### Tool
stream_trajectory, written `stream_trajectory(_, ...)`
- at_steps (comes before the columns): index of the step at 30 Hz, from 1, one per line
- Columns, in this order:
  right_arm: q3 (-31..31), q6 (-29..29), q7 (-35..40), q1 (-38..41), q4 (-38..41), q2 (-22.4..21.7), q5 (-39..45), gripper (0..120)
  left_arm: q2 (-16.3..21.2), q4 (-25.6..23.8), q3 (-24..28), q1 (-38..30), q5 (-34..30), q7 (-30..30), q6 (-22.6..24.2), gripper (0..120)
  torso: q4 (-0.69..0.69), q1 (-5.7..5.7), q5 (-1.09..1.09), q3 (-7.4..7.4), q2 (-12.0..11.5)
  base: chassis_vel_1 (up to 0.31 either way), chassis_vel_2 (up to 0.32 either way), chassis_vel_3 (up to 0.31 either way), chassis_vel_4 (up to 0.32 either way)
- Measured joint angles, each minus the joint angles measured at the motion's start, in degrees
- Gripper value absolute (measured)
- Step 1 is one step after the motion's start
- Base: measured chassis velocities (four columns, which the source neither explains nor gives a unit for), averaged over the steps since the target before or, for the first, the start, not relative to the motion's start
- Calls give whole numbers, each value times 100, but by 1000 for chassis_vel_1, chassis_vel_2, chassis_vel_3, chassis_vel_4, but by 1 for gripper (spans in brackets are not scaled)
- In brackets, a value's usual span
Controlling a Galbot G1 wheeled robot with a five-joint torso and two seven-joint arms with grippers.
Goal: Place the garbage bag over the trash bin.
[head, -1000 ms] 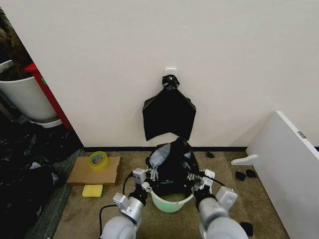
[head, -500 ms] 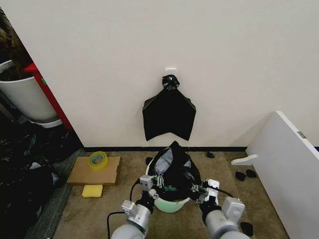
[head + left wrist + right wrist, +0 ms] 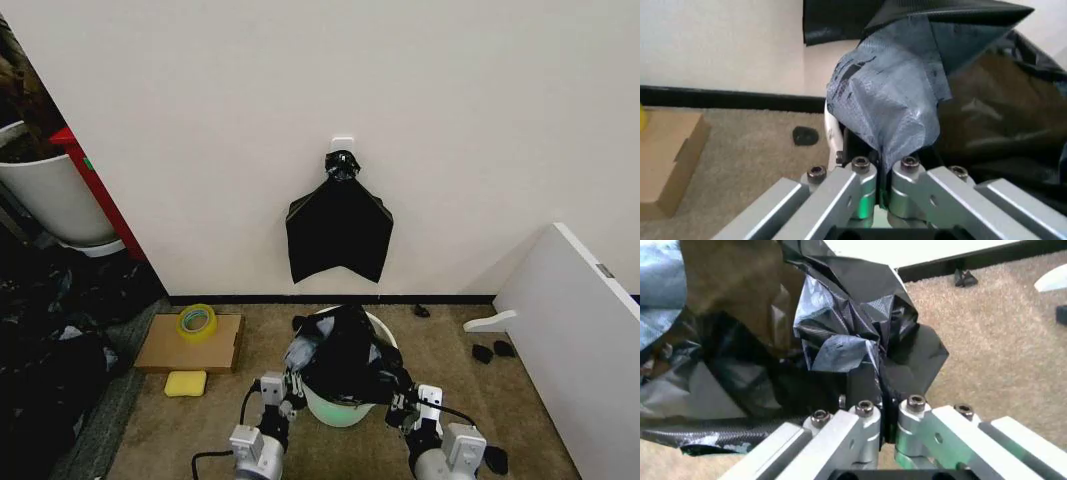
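The garbage bag (image 3: 342,355), glossy crinkled black plastic, lies spread over the top of the trash bin (image 3: 335,411), whose white front wall shows below it. My left gripper (image 3: 293,380) holds the bag's left edge beside the bin. My right gripper (image 3: 399,397) holds the right edge. In the left wrist view the left gripper (image 3: 883,172) is shut on a bluish fold of the garbage bag (image 3: 888,100). In the right wrist view the right gripper (image 3: 884,402) is shut on a crumpled flap of the garbage bag (image 3: 840,347).
A flat black bundle (image 3: 338,235) hangs on the wall behind the bin. On the carpet to the left lie a cardboard box (image 3: 190,345) with a yellow tape roll (image 3: 197,321) and a yellow sponge (image 3: 186,382). A white board (image 3: 580,340) leans at the right. A large white tub (image 3: 50,200) stands far left.
Both grippers have drawn back toward me and lower, pulling the bag's edges down. The bag's raised peak has flattened over the bin.
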Motion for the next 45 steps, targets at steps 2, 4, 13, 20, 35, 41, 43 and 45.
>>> stream_trajectory(2, -32, -77, -30, -50, -56, -110, -296, 0, 28, -54, 18, 77, 126, -100, 29, 0, 0, 0, 0, 0, 0, 0, 0, 0, 0)
stream_trajectory(4, -40, -148, -77, -73, -133, -160, -523, 0, 39, -60, 23, 92, 201, -164, 49, 0, 0, 0, 0, 0, 0, 0, 0, 0, 0)
stream_trajectory(13, -251, -207, -261, 145, -999, -69, -1409, 0, 51, 118, 79, 72, 791, -711, 283, 0, -2, 0, 4, 0, 0, 0, 0, 0, 0)
stream_trajectory(20, -381, -269, -272, 235, -1142, -82, -1608, 0, 125, 30, 153, 144, 812, -900, 492, 0, -2, 0, -1, 0, 0, 0, 0, 0, 0)
stream_trajectory(35, -80, -1793, 101, 308, 207, -844, -83, 0, 355, -295, 299, 272, 715, -831, 677, 0, -1, 0, 2, 0, 0, 0, 0, 0, 0)
stream_trajectory(41, -146, -2457, 423, 474, 344, -910, 542, 0, 456, -339, 297, 358, 840, -1032, 1123, 0, -1, 0, 2, 0, 0, 0, 0, 0, 0)
stream_trajectory(43, -180, -2530, 450, 514, 309, -890, 558, 0, 456, -326, 298, 358, 856, -1044, 1152, 0, -1, 0, 3, 0, 0, 0, 0, 0, 0)
stream_trajectory(45, -258, -2683, 492, 603, 133, -828, 535, 0, 451, -253, 299, 346, 908, -1072, 1234, 0, -2, 0, 8, 0, 0, 0, 0, 0, 0)
